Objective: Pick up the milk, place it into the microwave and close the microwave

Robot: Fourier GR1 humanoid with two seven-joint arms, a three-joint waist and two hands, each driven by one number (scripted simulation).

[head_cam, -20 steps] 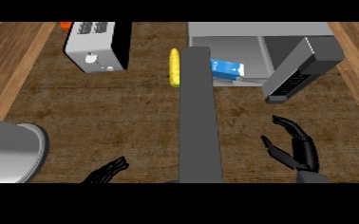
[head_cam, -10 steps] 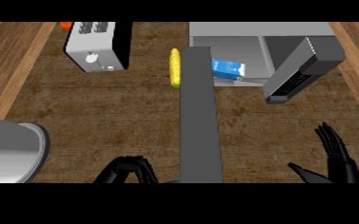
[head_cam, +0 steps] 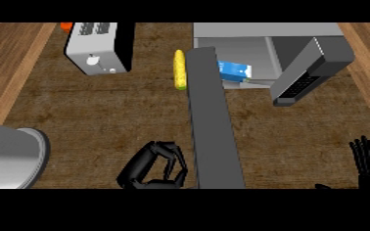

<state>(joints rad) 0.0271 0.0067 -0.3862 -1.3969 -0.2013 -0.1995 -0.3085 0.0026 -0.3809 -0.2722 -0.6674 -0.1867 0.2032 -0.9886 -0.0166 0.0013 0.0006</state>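
Milk (head_cam: 235, 70) lies inside the open microwave (head_cam: 267, 34) at far right, near its front edge. Microwave door (head_cam: 309, 71) stands swung out toward the near side, not closed. Left hand (head_cam: 153, 166) at near centre, fingers curled together, holding nothing. Right hand (head_cam: 359, 154) shows only fingertips at the near right edge, straight and apart. Corn (head_cam: 180, 69) lies left of the milk. Toaster (head_cam: 99, 46) at far left. Plate (head_cam: 18, 156) at near left edge.
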